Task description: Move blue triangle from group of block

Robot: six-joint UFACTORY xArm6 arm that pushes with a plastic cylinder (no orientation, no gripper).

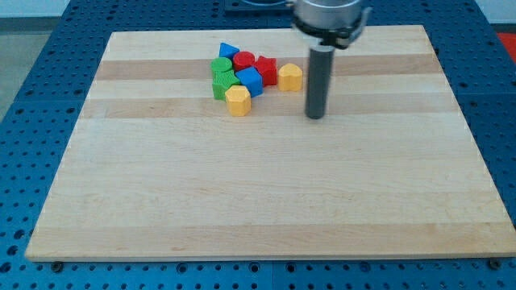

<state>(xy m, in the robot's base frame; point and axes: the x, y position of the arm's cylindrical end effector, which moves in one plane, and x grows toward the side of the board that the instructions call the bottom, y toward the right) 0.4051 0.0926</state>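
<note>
The blue triangle [228, 51] sits at the top left of a tight cluster of blocks near the view's top centre. The cluster also holds a red round block [244, 60], a red star-like block [266, 70], a blue cube [250, 80], two green blocks [221, 66] [222, 85], a yellow hexagon [238, 101] at the bottom and a yellow block [290, 77] at the right. My tip [314, 115] rests on the board to the right of the cluster, just below and right of the yellow block, apart from all blocks.
The wooden board [266, 201] lies on a blue perforated table [32, 97]. The arm's metal flange [329, 20] hangs above the board's top edge.
</note>
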